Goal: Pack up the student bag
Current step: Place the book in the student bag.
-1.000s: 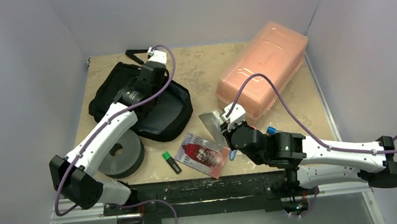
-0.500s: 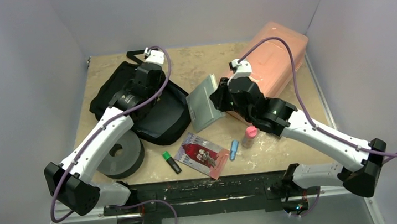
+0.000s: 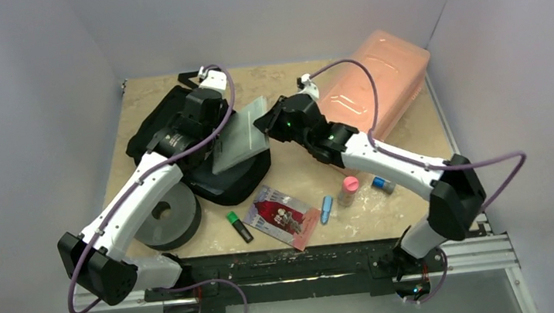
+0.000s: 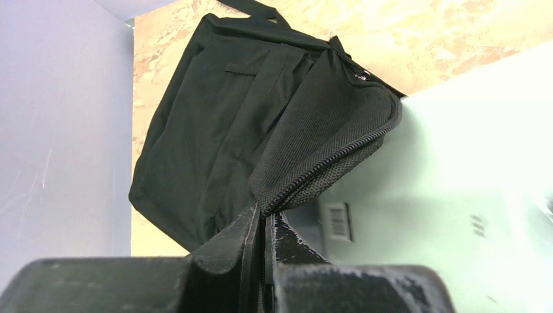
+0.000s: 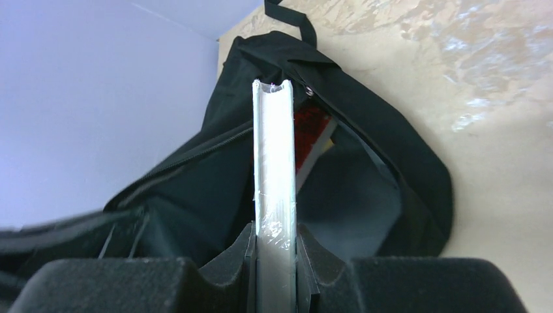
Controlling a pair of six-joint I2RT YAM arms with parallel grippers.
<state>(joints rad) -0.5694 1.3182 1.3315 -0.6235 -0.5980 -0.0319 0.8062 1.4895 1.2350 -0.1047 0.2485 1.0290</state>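
Book (image 3: 239, 137) at the mouth of the student bag (image 3: 145, 133)

So, what we saw from the top camera: the student bag lay at the far left of the bench (image 3: 282, 86), black and floppy, with its main compartment unzipped. The left gripper (image 4: 264, 225) was pressed together on the zippered edge of the bag's flap and held that flap up off the rest of the bag. From the left wrist camera we could see the zipper teeth running right out of the fingertips.

The right gripper (image 5: 274, 242) was pinching a thin, pale grey-green book by one edge. The book sat tilted over the open mouth of the bag, its far end just over the grey lining. We couldn't tell whether it was touching the bag. The right wrist view showed something red (image 5: 314, 130) already inside, tucked behind the book.

Rest of the bench as we saw it:
- a translucent pink box (image 3: 372, 88) at the far right
- a dark grey foam ring (image 3: 168, 218) just in front of the bag
- a small green marker-ish thing (image 3: 238, 226), a red printed packet (image 3: 284, 216), a little blue item (image 3: 327, 209), a pink-capped bottle (image 3: 349, 188) and a blue-capped thing (image 3: 382, 184), all loose along the near edge
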